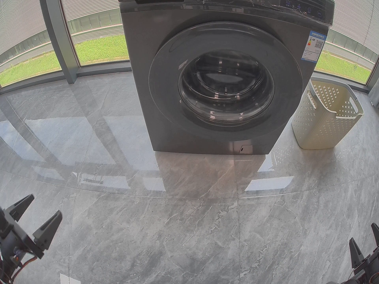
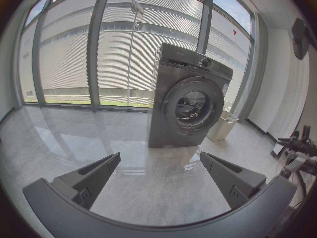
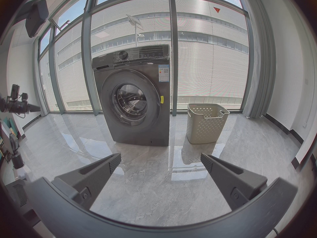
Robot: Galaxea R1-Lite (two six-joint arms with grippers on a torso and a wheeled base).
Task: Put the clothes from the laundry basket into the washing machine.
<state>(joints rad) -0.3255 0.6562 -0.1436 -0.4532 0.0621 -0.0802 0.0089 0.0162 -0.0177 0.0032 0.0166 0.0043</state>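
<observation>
Hovering low at about seven o'clock in the head view, the left gripper [image 1: 40,209] has its two dark fingers spread wide with nothing between them (released, in short). The right gripper [image 1: 365,236] sits at about five o'clock, its fingers likewise parted and bare, as its own wrist view shows plainly. Both hang over a polished grey marble floor [image 1: 189,225], which runs ahead carrying pale reflections of the windows. Farther on, at twelve o'clock, the washing machine [image 1: 225,87] stands on that floor, dark grey, its front facing the robot and its round glass door slightly ajar. The laundry basket [image 1: 325,117], cream and perforated, stands upright on the floor at the machine's three o'clock, just beside it but with a gap between them. Behind both, tall windows [image 1: 98,20] look out on a strip of grass.
</observation>
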